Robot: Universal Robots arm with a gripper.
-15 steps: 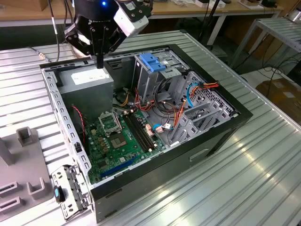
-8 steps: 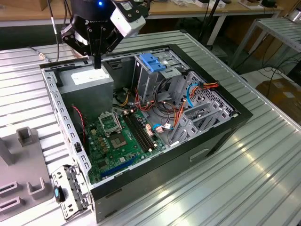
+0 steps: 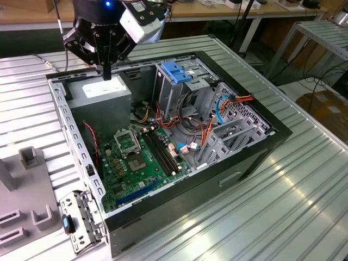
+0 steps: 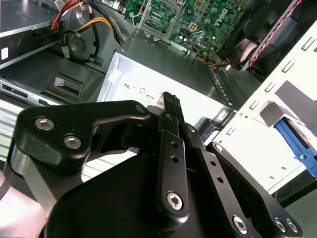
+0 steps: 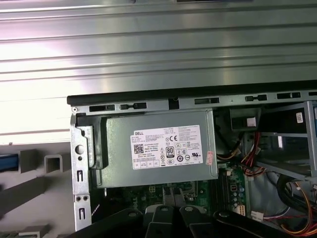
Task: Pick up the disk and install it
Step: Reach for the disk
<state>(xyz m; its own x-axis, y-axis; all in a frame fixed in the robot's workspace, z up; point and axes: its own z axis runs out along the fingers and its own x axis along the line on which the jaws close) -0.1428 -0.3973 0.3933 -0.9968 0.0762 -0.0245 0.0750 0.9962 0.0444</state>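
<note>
A white printed label (image 5: pixel 166 148) of small text and marks sits on the grey sheet-metal power supply (image 5: pixel 116 158) inside the open black computer case (image 3: pixel 255 157). The arm (image 3: pixel 109 22) stands over that supply, its black gripper (image 3: pixel 106 75) pointing straight down, fingers pressed together on nothing. In the first wrist view the disk (image 5: pixel 7 161) shows as a bright blue strip outside the case, beside grey fixture blocks (image 5: pixel 42 161), well apart from the gripper

A ribbed aluminium table (image 3: pixel 283 206) fills the lower right of the frame, streaked with pale overhead light. A wooden workbench (image 3: pixel 217 11) runs along the top edge. At upper right a grey metal-framed table (image 3: pixel 321 32) stands above a cardboard box (image 3: pixel 326 106) on the dark floor (image 3: pixel 266 54).
</note>
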